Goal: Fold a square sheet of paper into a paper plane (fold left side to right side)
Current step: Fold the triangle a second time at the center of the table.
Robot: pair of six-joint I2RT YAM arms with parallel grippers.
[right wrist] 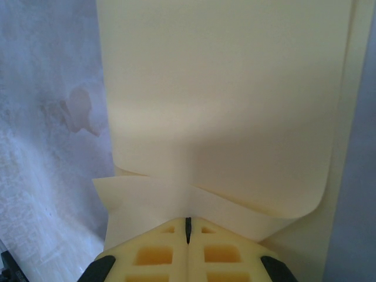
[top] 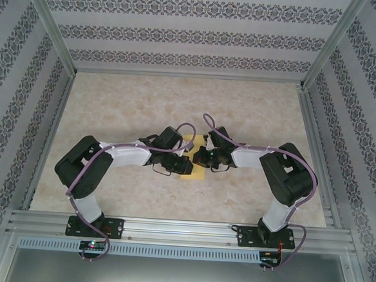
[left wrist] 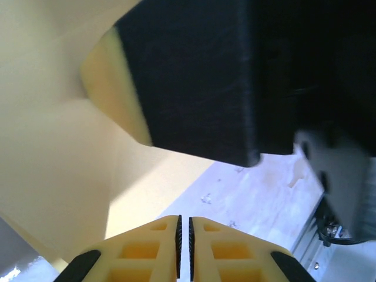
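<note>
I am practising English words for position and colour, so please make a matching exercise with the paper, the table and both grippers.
Things:
1. sheet of paper
2. left gripper
3. right gripper
4. table

Descriptions:
a. beige, marbled
b. left of the paper in the top view
c. yellow, between the grippers
d. right of the paper, shut on its edge

Pairs: 1-c, 2-b, 3-d, 4-a

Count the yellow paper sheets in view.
1. The paper lies centrally, mostly covered by the left arm and right arm. The right wrist view shows it folded over itself. A second sheet could be hidden beneath them.
</note>
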